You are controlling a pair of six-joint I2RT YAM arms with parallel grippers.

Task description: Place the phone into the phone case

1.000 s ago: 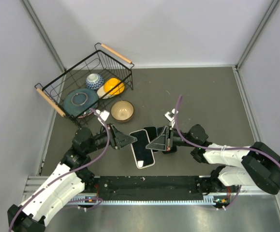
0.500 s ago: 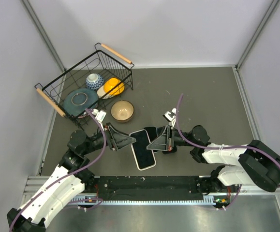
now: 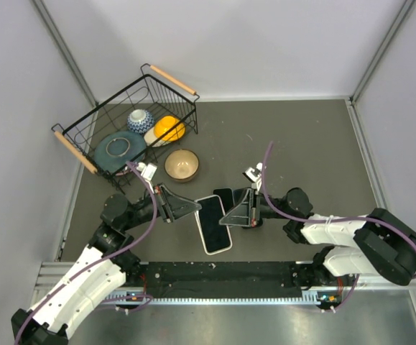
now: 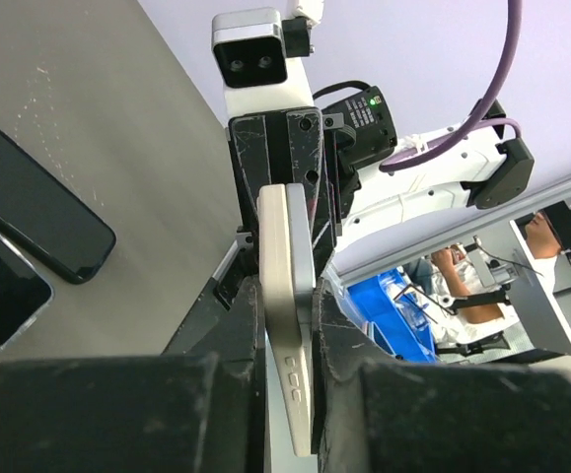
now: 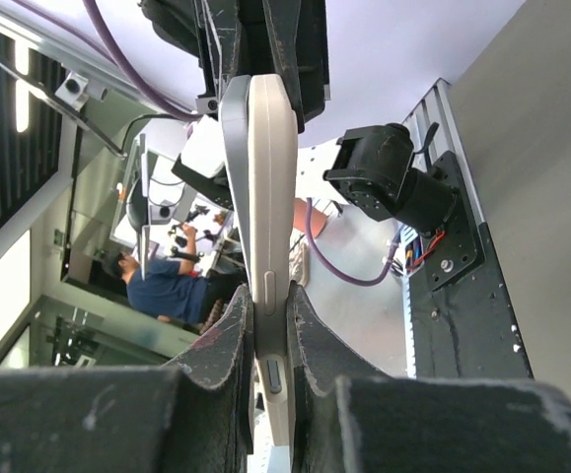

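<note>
Item: phone (image 3: pixel 213 224), dark face up, held above the table (image 3: pixel 301 144) between the arms, with its long axis running near to far, crosswise to both wrists. Left gripper (image 3: pixel 195 210): fingers clamped on its left long edge. Right gripper (image 3: pixel 230 214): fingers clamped on the opposite edge, nearer the middle. Edge-on I see beige beneath grey; I judge this to be the phone case (image 5: pixel 270 197) pressed under the phone, seating unconfirmed.

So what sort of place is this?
Probably a robotics lab: a left arm and right arm bolted to a rail, a panel-walled table with a wire basket of dishes, and people in the room beyond.
</note>
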